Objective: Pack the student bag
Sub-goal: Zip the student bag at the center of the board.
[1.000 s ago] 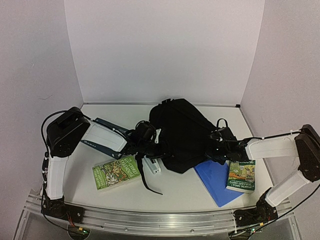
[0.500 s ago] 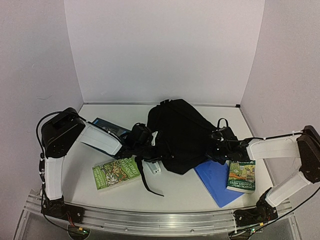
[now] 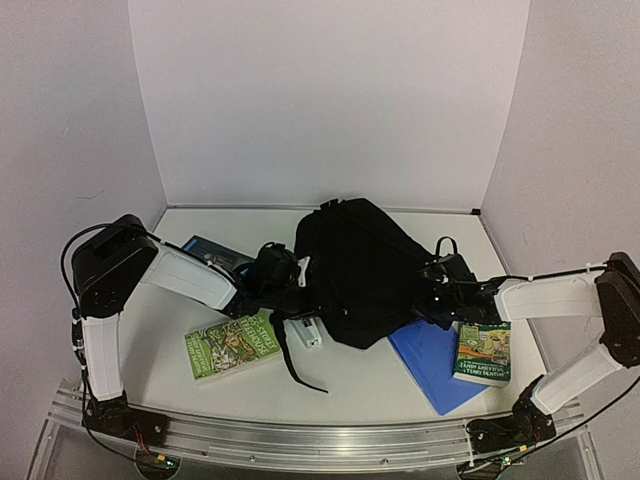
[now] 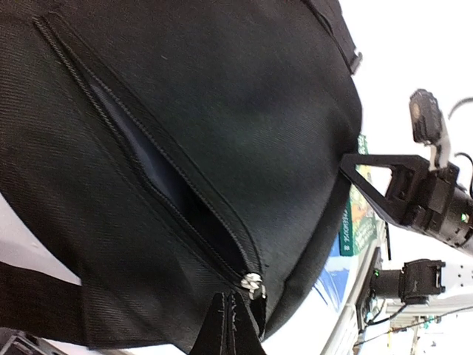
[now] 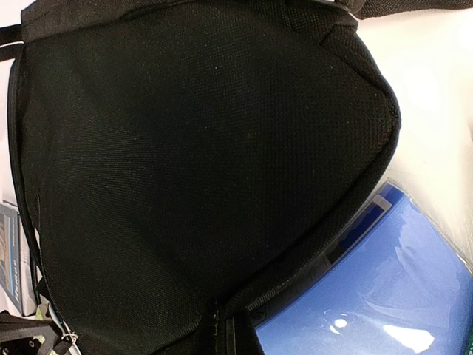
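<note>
While the student bag lies flat on the table, both sides are engaged.
The left gripper is pressed together just beside the silver zip slider of a partly opened pocket; whether the pull is pinched cannot be told. The bag's hem beside the blue folder appears pinched by the right gripper, judged an anchor for unzipping.

Plain white walls enclose a white table; aluminium rail at front.

student bag plain black, folder blue, left book and right book green with drawings.
</note>
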`<state>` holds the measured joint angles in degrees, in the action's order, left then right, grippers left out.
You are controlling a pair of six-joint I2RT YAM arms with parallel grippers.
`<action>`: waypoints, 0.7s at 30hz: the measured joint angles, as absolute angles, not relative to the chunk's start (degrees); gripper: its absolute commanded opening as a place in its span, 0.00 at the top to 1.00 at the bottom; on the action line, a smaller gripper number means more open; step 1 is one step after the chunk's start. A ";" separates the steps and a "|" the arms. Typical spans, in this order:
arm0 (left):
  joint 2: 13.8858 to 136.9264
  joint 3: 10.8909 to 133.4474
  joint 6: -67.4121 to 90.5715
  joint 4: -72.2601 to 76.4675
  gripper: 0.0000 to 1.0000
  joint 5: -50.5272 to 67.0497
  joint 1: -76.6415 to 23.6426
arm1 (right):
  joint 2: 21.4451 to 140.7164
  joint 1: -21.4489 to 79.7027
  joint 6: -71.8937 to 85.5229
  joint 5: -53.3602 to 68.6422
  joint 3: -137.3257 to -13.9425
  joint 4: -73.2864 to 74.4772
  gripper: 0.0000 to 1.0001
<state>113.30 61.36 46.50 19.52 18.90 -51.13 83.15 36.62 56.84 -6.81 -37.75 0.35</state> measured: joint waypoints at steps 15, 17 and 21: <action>113.51 65.67 46.52 19.50 1.00 13.88 -48.46 | 83.00 36.67 56.86 -6.80 -37.58 -0.03 1.00; 113.82 65.69 46.50 19.46 1.00 13.74 -48.12 | 83.00 36.67 56.86 -6.79 -37.58 -0.14 1.00; 114.95 66.33 46.33 19.01 1.00 13.53 -47.38 | 83.00 36.69 56.86 -6.79 -37.58 -0.43 1.00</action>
